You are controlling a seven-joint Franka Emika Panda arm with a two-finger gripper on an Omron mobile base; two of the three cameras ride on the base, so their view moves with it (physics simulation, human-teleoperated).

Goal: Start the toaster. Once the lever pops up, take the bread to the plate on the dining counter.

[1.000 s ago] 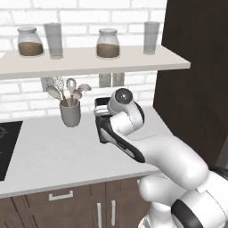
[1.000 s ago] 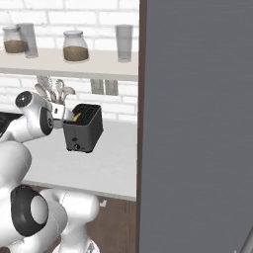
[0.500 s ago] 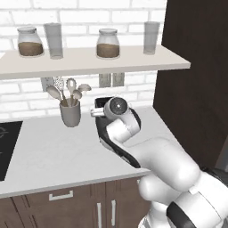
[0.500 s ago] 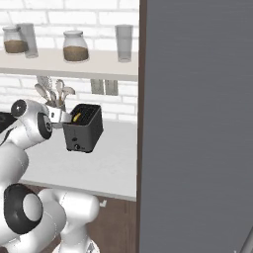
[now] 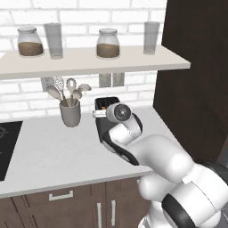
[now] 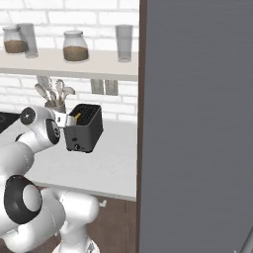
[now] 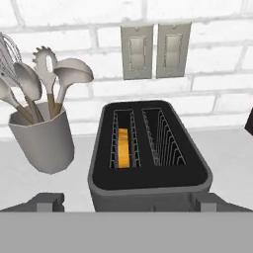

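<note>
A: Where's the bread (image 7: pixel 123 147)?
B: Inside the toaster's (image 7: pixel 148 163) left slot, on the table (image 5: pixel 58 156). Utensil cup (image 7: pixel 42 141) just left, wall outlets (image 7: pixel 155 49) behind.
A: Fingers (image 7: pixel 126 201)?
B: Spread wide, holding nothing

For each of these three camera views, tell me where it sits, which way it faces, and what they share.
Left base view: behind the arm's left, facing the counter and brick wall; the white arm hides most of the toaster.
Right base view: behind the arm's right, facing the toaster front; arm at lower left.
Hand view: on the hand, looking down into the toaster slots, bread in one.
Shared: toaster, utensil cup.
</note>
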